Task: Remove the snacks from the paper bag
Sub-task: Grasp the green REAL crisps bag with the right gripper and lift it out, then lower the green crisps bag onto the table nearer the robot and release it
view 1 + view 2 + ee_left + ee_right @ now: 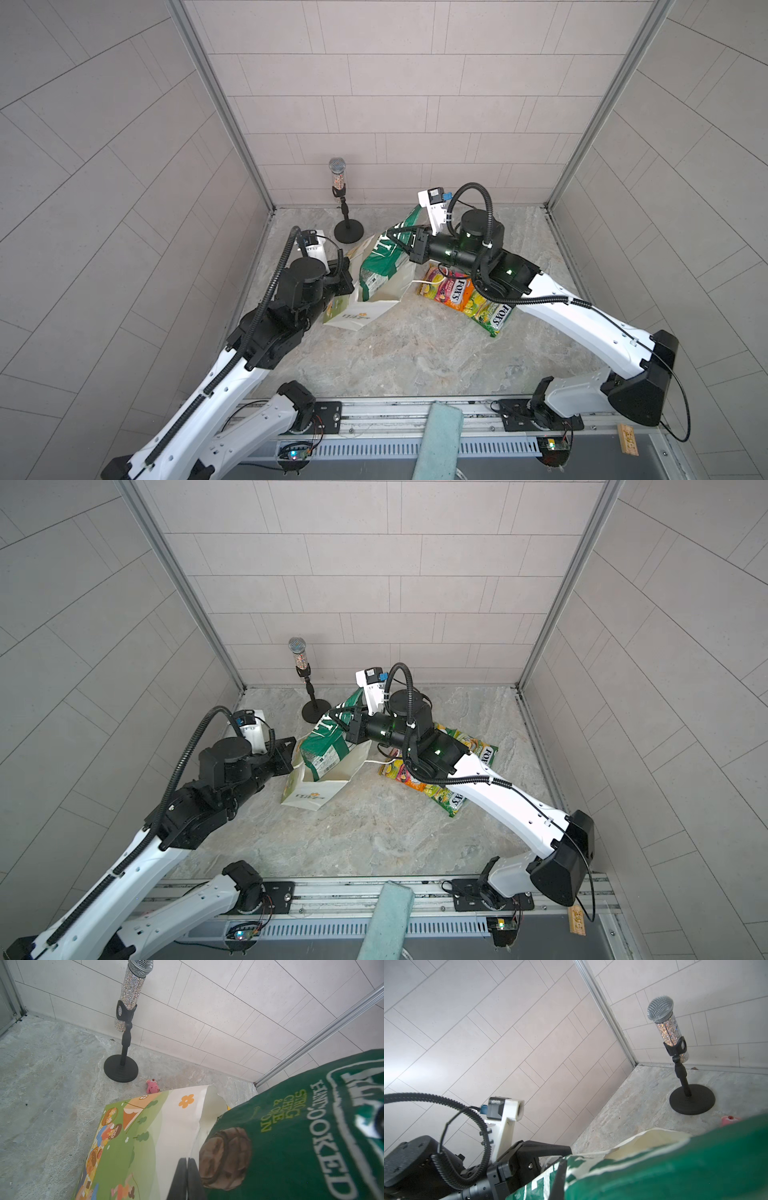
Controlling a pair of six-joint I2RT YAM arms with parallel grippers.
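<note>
Top views both show R tool (408, 246) clamped narrow on the crisp bag (380, 266), gripping near its top. The pkt's lower half sits inside the paper bag (353, 319). L tool (187, 1167) is pinched shut on the paper bag's rim. In left wrist view the bag wall runs away from its tips, w/ the crisp bag just beside them. FOX'S pkts (459, 295) lie on the worktop (415, 357) behind R tool, under its arm. At least three show; exact count hidden.

Step in hand, prob: drawing the crisp bag out while L tool anchors the paper bag. Next move calls for R tool to pull up & away from L tool till the pkt's bottom clears the rim. L tool must grip firm so the paper bag doesn't ride along. Then set down near the FOX'S pkts. Can't tell if anything else is inside.
</note>
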